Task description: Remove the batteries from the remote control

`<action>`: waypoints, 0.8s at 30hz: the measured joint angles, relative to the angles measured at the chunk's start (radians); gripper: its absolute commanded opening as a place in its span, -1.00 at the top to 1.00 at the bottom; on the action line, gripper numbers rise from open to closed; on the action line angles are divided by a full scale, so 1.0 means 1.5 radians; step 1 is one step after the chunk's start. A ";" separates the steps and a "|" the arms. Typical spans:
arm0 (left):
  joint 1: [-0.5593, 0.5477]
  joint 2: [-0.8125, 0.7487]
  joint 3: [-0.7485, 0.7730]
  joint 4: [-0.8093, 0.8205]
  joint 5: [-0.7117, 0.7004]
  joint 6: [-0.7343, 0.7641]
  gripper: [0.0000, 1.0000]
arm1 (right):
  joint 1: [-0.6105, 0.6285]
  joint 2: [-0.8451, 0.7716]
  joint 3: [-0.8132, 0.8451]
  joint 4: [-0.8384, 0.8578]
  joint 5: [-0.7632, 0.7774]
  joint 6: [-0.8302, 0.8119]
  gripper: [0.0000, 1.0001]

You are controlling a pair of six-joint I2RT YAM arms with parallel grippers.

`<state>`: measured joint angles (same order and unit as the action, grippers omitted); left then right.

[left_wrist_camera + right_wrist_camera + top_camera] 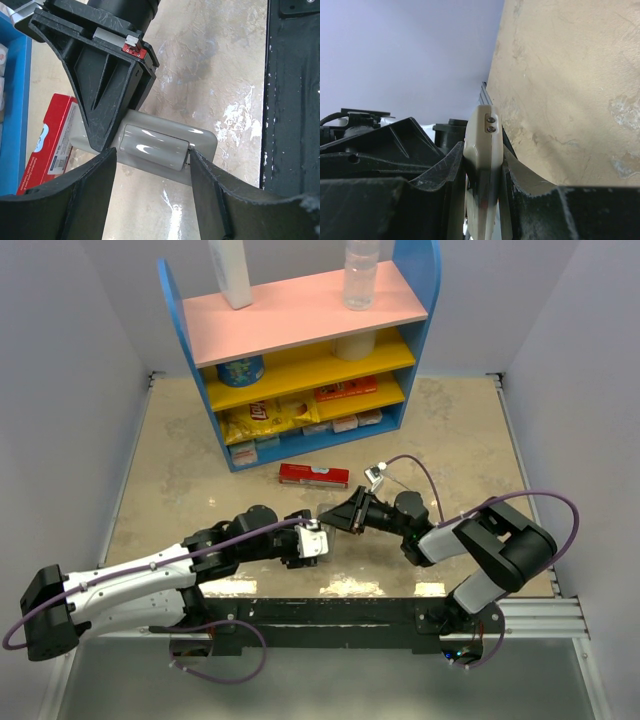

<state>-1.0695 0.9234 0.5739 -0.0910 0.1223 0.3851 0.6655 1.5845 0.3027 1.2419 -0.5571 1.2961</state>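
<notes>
left gripper (152, 162) is right up against the lens in its own wrist view, two dark fingers (95, 195) filling the bottom at 7 and 5 o'clock, jaws standing well apart. between the tips lies one battery (155, 147), a glossy pale-grey cylinder set crosswise with a finger at each end. touching or just short of it, i cannot tell, so no call on a grip. the battery is seated in the open bay of the remote control (202, 142), whose light grey face is turned to that camera and whose rounded end points to 3 o'clock. right gripper (481, 172) has the remote: in its own wrist view the jaws are clamped on the slim body, a finger on each flat side, and the remote's end with two small round studs pokes up at 12 o'clock. seen from the left wrist, a black finger of it comes down from 11 o'clock over the remote's other end. from the top camera the two grippers meet nose to nose just below the centre of the table (190, 470), left arm in from 8 o'clock, right arm from 4 o'clock. red box (313, 475) lies flat just beyond them at 12 o'clock, apart from both. farther out at 12 o'clock is the blue shelf unit (290, 312), a white bottle (230, 270) and a clear bottle (360, 275) standing on its pink top board, yellow snack bags (262, 420) on a lower shelf.
</notes>
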 measured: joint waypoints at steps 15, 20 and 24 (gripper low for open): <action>0.000 0.008 0.000 0.014 -0.047 -0.002 -0.29 | -0.007 -0.009 0.000 -0.090 0.032 -0.034 1.00; 0.000 0.008 0.000 0.025 -0.075 -0.002 -0.30 | -0.009 -0.036 0.000 -0.160 0.051 -0.058 1.00; 0.001 0.017 0.000 0.048 -0.114 -0.001 -0.30 | -0.011 -0.083 0.010 -0.263 0.076 -0.098 1.00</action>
<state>-1.0683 0.9493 0.5735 -0.0196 -0.0486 0.3836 0.6487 1.4597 0.3183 0.8471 -0.4431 1.1492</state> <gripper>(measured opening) 0.649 0.285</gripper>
